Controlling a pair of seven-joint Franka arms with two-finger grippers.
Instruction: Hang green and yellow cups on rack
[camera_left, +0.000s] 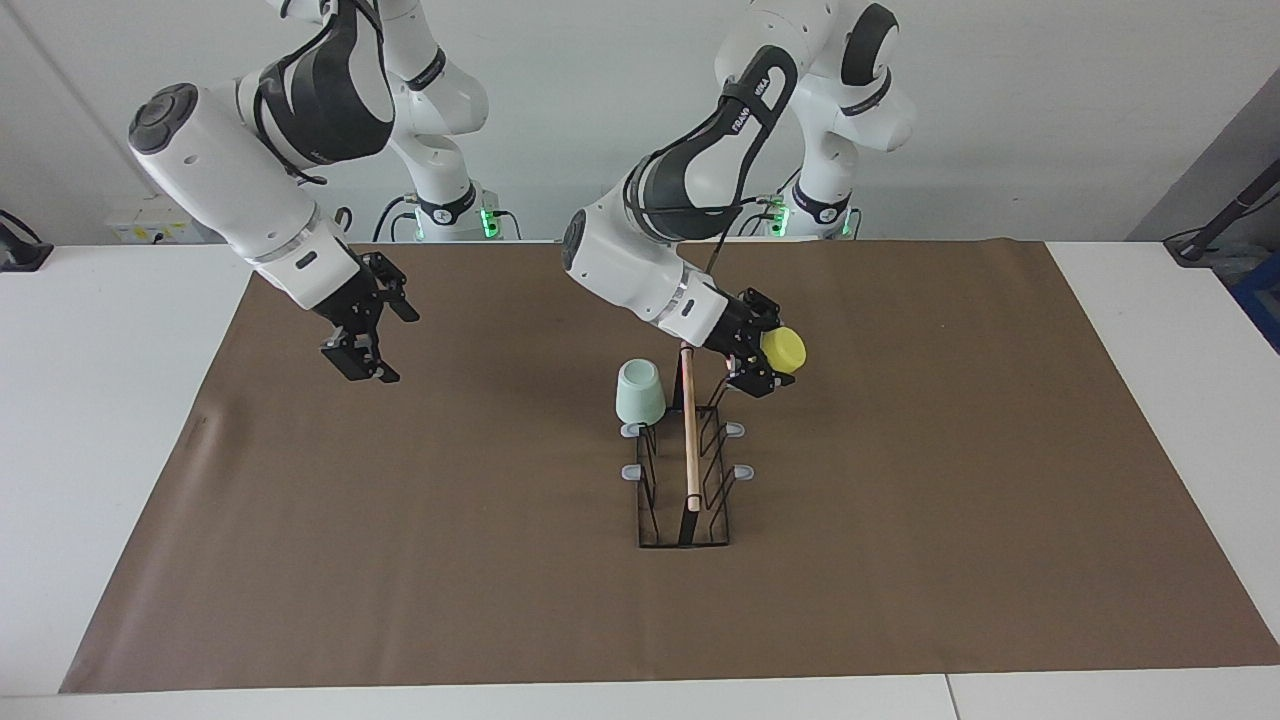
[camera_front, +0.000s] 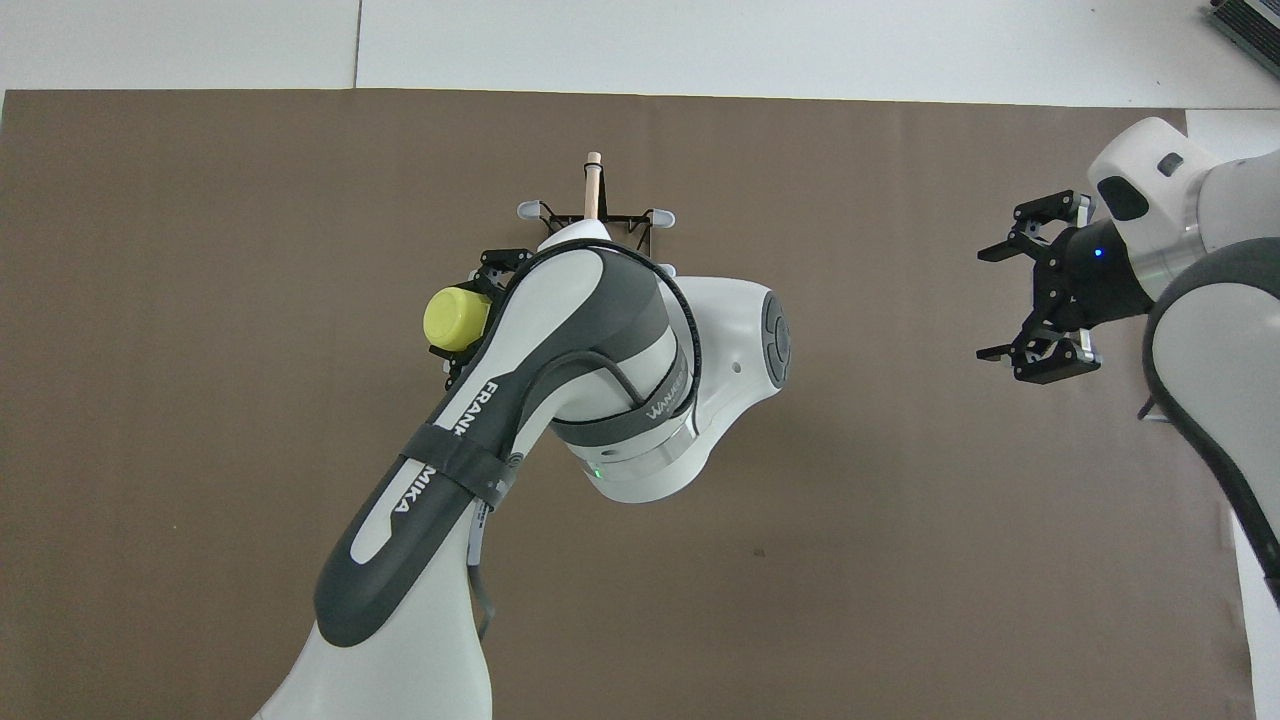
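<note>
Facing view, frame centre: left tool (camera_left: 757, 360) clamps the yellow cup (camera_left: 783, 350) beside the rack (camera_left: 688, 470), next needing lowering onto a free prong, right tool (camera_left: 362, 330) apart, waiting.

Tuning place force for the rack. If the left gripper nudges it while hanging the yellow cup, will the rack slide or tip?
Probably slides: the rack is thin black wire, so likely light. Tipping looks less likely, since its base sits flat on the brown paper. The green cup already hangs on one side, so it may skew slightly as the left gripper brings the yellow cup.
</note>
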